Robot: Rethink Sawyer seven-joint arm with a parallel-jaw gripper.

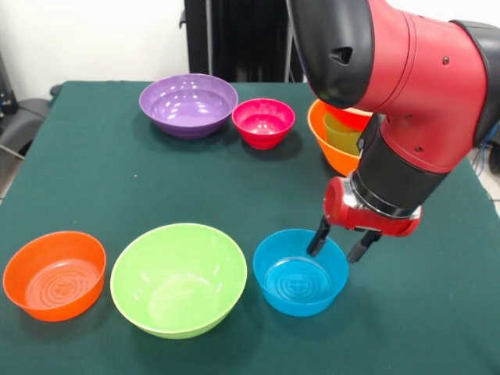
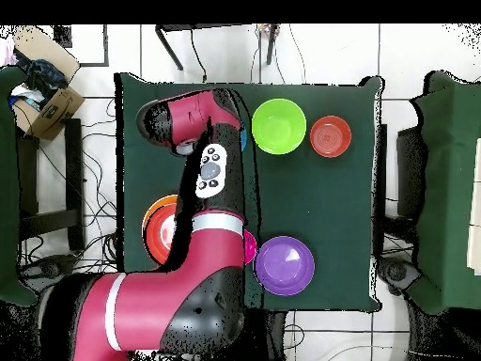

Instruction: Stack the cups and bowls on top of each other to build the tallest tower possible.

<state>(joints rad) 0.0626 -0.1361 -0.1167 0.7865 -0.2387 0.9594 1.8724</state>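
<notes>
My gripper (image 1: 342, 244) is open and low over the small blue bowl (image 1: 300, 272) at the front. One finger (image 1: 318, 237) is inside its far right rim and the other is outside it. Left of the blue bowl stand the big lime green bowl (image 1: 179, 279) and a small orange bowl (image 1: 55, 275). At the back are the purple bowl (image 1: 188, 104) and the small pink bowl (image 1: 263, 122). Behind my arm, the big orange bowl (image 1: 332, 148) holds a yellow cup (image 1: 342, 133). In the overhead view the arm hides the gripper and most of the blue bowl (image 2: 244, 139).
The bowls lie on a dark green tablecloth (image 1: 117, 180). In the overhead view the lime green bowl (image 2: 278, 126), small orange bowl (image 2: 330, 136) and purple bowl (image 2: 285, 265) are uncovered. My arm covers part of the big orange bowl (image 2: 155, 221).
</notes>
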